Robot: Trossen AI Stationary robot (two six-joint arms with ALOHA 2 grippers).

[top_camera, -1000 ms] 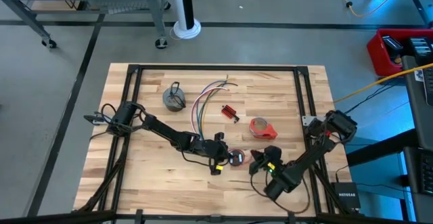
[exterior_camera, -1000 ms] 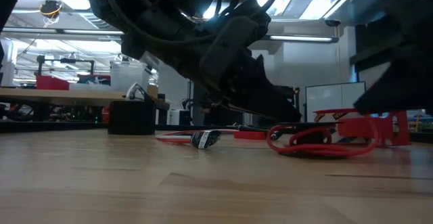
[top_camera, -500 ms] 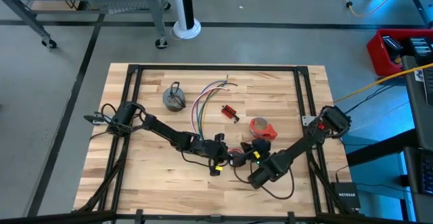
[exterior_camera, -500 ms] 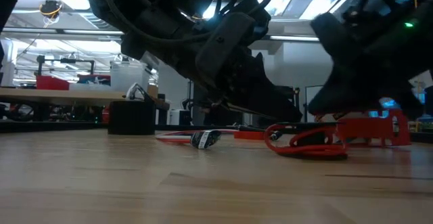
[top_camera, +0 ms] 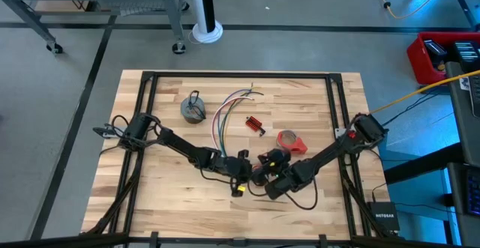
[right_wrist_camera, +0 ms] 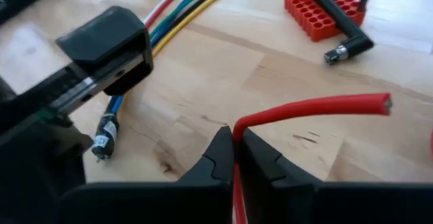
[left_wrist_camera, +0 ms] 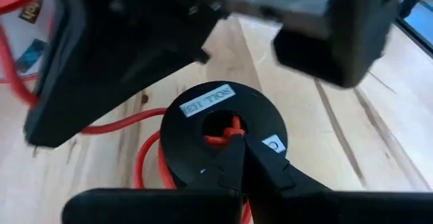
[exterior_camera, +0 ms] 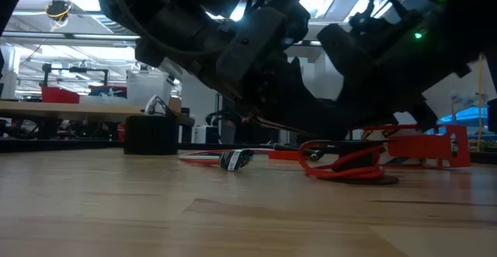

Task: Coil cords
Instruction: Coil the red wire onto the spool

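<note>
The small black-and-red coil is a black round reel point(left_wrist_camera: 203, 105) with a thin red cord point(exterior_camera: 349, 166) that lies in loops on the wood near the table's front middle. My left gripper point(left_wrist_camera: 233, 137) is shut at the reel's centre hole. My right gripper point(right_wrist_camera: 237, 137) is close beside it on the right, shut on the red cord near its free end. The long bundle of coloured wires point(top_camera: 223, 117) lies farther back, its plug end point(exterior_camera: 233, 160) toward the front. The grey coil point(top_camera: 193, 109) sits at the back left. My left gripper has its shut fingertips in the reel's centre hole point(left_wrist_camera: 220, 126), on the bit of red cord point(left_wrist_camera: 215, 140) that shows there. The fingers slant down from the table's left. The reel lies flat on the wood. My right gripper pinches the red cord point(right_wrist_camera: 238, 124) between its two fingertips, a short way from the cut end point(right_wrist_camera: 385, 103). The fingers slant down from the table's near right. The end sticks out sideways above the wood, and the rest of the cord runs back under the gripper.
A red pegged block with a black stem point(right_wrist_camera: 318, 11) lies behind the grippers, and a red tape roll point(top_camera: 289, 141) is to their right. A black frame point(top_camera: 240, 76) edges the wooden table. Both arms crowd the front middle.
My right gripper has swung toward the table's left, up to my left gripper and the reel, rolling its wrist and staying shut on the red cord. The cord's loops have been drawn leftward with it. My left gripper and the reel have kept still.
</note>
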